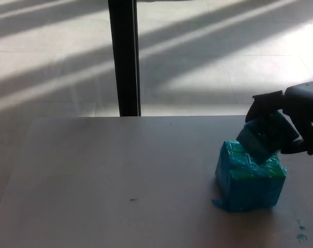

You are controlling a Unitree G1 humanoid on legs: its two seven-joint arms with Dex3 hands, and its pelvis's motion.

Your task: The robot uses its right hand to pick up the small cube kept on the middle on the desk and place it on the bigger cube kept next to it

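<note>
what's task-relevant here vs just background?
In the job:
right hand
small cube, held tilted over the big one
bigger cube
desk

Just there:
black post
tiled floor
teal smudges on the desk

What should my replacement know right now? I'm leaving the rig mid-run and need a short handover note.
Right hand: shut on the small cube, holding it tilted just above the bigger cube, over its top rear edge.
Left hand: not in view.
Bigger cube stands on the desk, right of centre.
Done: small cube picked up and brought over.
Left: level it, set it on top, release.
</note>
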